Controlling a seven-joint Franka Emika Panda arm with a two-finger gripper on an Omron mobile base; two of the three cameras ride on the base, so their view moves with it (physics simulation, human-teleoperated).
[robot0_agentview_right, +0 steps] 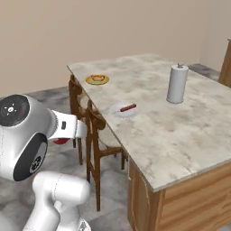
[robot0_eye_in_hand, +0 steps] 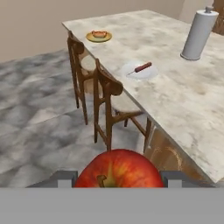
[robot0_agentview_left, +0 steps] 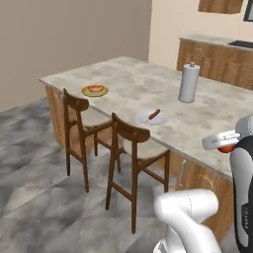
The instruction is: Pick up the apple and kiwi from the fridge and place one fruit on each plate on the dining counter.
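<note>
The gripper point(robot0_eye_in_hand: 117, 180) is closed on the apple point(robot0_eye_in_hand: 119, 169), which sits red and yellow-streaked between the two finger tips in the hand view, stem end facing the camera. In the left base view the hand is at the right edge, held level and short of the near edge of the dining counter point(robot0_agentview_left: 148, 89), with a sliver of the apple's red-orange skin point(robot0_agentview_left: 227, 147) showing under the white wrist. In the right base view the arm's big shoulder joint is at the left, the forearm reaches out horizontally toward the chairs, and a bit of red shows beneath the hand point(robot0_agentview_right: 60, 141). The hand is well above the floor, off the counter's near left side, and looks along the counter toward the plates.

On the counter, the white-grey plate point(robot0_agentview_left: 146, 118) lies near the chair-side edge with a reddish-brown stick point(robot0_agentview_left: 154, 114) lying across it. The yellow-orange plate point(robot0_agentview_left: 95, 90) sits farther along the same edge, near the far left corner, with something orange and reddish on it that is too small to make out. A paper towel roll point(robot0_agentview_left: 189, 82) stands upright toward the right of the counter, well apart from both plates. Two wooden chairs point(robot0_agentview_left: 132, 148) are tucked at the counter's left side, one beside each plate.
</note>
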